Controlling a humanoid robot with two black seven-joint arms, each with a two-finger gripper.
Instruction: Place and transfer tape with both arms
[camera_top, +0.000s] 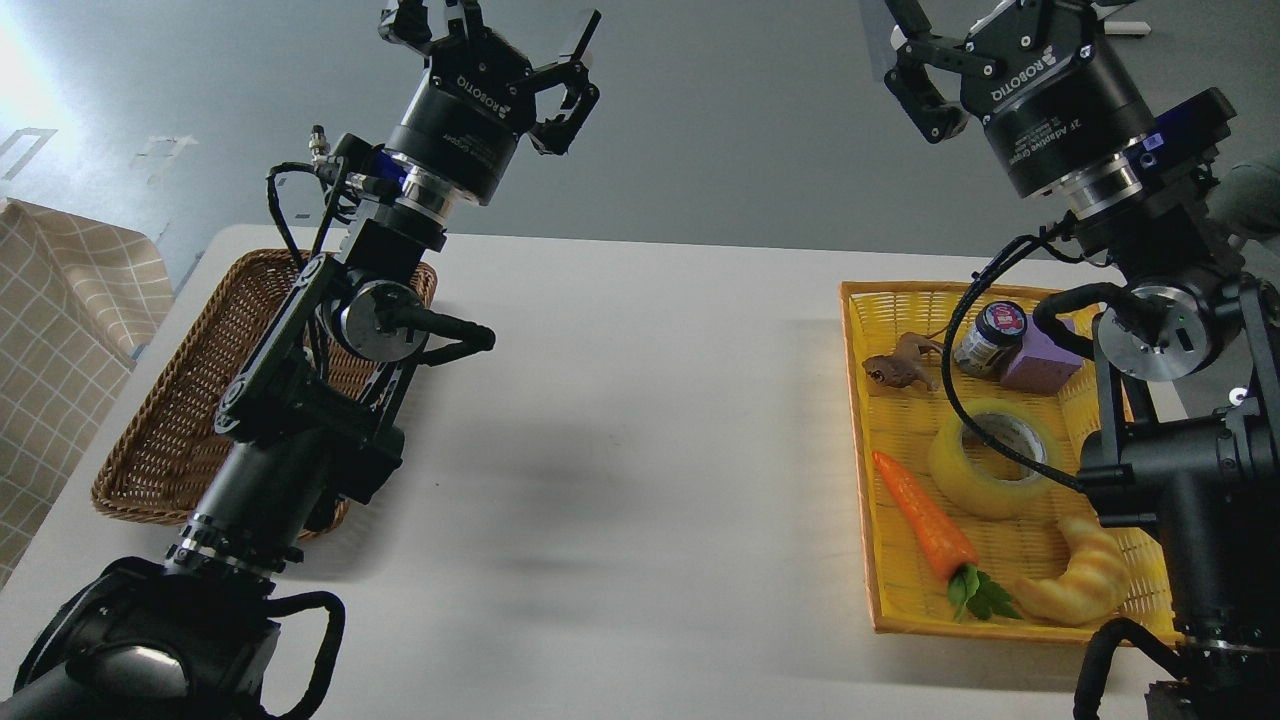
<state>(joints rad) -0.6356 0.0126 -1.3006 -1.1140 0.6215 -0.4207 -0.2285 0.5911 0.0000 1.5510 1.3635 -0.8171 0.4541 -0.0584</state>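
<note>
The tape (962, 472), a translucent yellow roll with a pale core, lies flat in the yellow basket (862, 470) on the table's right side; a black cable of my right arm crosses in front of it. Both grippers are raised high above the table, far from the tape. My left gripper (492, 22) is at the top left, open and empty. At the top right, my right gripper (1000, 20) has one finger (922, 90) splayed wide, while the other is cut by the frame's top edge; nothing is held.
The yellow basket also holds a carrot toy (925, 520), a croissant toy (1085, 582), a brown frog figure (898, 367), a small jar (990, 340) and a purple block (1042, 368). A brown wicker basket (170, 430) sits at the left, behind my left arm. A checked cloth (60, 340) hangs left.
</note>
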